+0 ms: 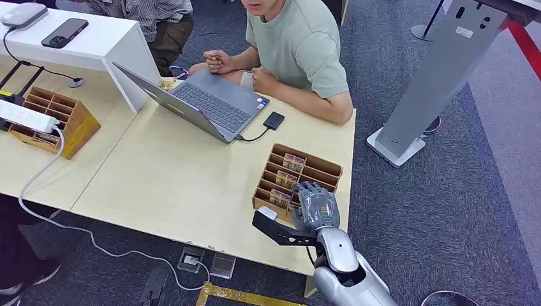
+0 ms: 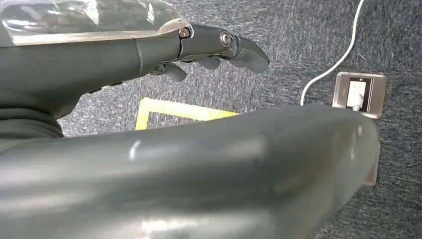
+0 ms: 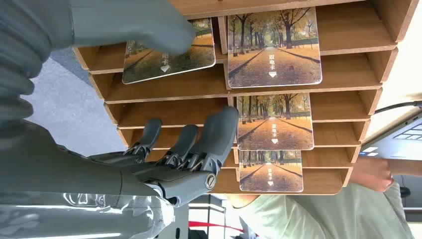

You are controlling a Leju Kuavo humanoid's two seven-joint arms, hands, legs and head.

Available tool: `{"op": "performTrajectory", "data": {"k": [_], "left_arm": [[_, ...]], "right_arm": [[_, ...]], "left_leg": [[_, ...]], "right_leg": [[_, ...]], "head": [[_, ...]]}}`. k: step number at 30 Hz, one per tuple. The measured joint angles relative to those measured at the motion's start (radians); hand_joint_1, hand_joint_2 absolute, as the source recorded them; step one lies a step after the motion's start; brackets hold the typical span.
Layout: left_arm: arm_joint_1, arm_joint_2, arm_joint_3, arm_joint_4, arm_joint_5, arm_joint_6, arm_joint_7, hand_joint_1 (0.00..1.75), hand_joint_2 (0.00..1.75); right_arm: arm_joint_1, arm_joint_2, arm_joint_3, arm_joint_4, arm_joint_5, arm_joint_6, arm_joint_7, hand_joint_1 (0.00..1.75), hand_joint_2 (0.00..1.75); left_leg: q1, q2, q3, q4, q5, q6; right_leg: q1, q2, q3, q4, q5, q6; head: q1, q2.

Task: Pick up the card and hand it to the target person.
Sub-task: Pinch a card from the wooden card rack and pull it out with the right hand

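Where right robot hand (image 1: 317,205) covers rack (image 1: 319,167), wrist reveals cards (image 3: 272,47)

This is an office or reception-desk setting. Pale wooden desks (image 1: 191,185) stand on grey carpet (image 1: 446,210), with an open grey laptop (image 1: 204,102) and a seated person in a green T-shirt (image 1: 296,44) behind it. Brown wooden slotted card racks (image 1: 319,167), a white power strip (image 1: 22,116), trailing white cable (image 1: 38,172) and a metal floor socket (image 2: 359,94) confirm it.
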Motion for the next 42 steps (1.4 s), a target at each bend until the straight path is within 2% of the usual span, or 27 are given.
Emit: {"op": "performTrajectory", "data": {"k": [6, 18, 28, 36, 39, 42], "left_arm": [[0.000, 0.000, 0.000, 0.000, -0.002, 0.000, 0.000, 0.00, 0.00], [0.000, 0.000, 0.000, 0.000, -0.003, 0.000, -0.001, 0.00, 0.00], [0.000, 0.000, 0.000, 0.000, -0.002, 0.006, -0.003, 0.00, 0.00], [0.000, 0.000, 0.000, 0.000, 0.004, 0.009, -0.007, 0.00, 0.00], [0.000, 0.000, 0.000, 0.000, 0.006, 0.009, -0.008, 0.00, 0.00], [0.000, 0.000, 0.000, 0.000, 0.006, 0.010, -0.009, 0.00, 0.00]], "right_arm": [[0.001, -0.001, 0.000, 0.000, -0.003, 0.000, 0.005, 0.99, 1.75], [0.003, -0.006, 0.000, -0.008, 0.007, 0.002, 0.020, 0.96, 1.75], [0.007, -0.014, 0.001, -0.025, 0.009, 0.034, 0.023, 1.06, 1.75], [0.010, -0.020, 0.004, -0.026, 0.014, 0.046, 0.023, 1.07, 1.75], [0.010, -0.020, 0.004, -0.027, 0.018, 0.051, 0.022, 1.11, 1.75], [0.010, -0.020, 0.004, -0.027, 0.021, 0.053, 0.019, 1.29, 1.75]], "left_leg": [[0.000, 0.000, 0.000, 0.000, 0.000, 0.000], [0.000, 0.000, 0.000, 0.000, 0.000, 0.000], [0.000, 0.000, 0.000, 0.000, 0.000, 0.000], [0.000, 0.000, 0.000, 0.000, 0.000, 0.000], [0.000, 0.000, 0.000, 0.000, 0.000, 0.000], [0.000, 0.000, 0.000, 0.000, 0.000, 0.000]], "right_leg": [[0.000, 0.000, 0.000, 0.000, 0.000, 0.000], [0.000, 0.000, 0.000, 0.000, 0.000, 0.000], [0.000, 0.000, 0.000, 0.000, 0.000, 0.000], [0.000, 0.000, 0.000, 0.000, 0.000, 0.000], [0.000, 0.000, 0.000, 0.000, 0.000, 0.000], [0.000, 0.000, 0.000, 0.000, 0.000, 0.000]], "head": [[0.000, 0.000], [0.000, 0.000], [0.000, 0.000], [0.000, 0.000], [0.000, 0.000], [0.000, 0.000]]}}
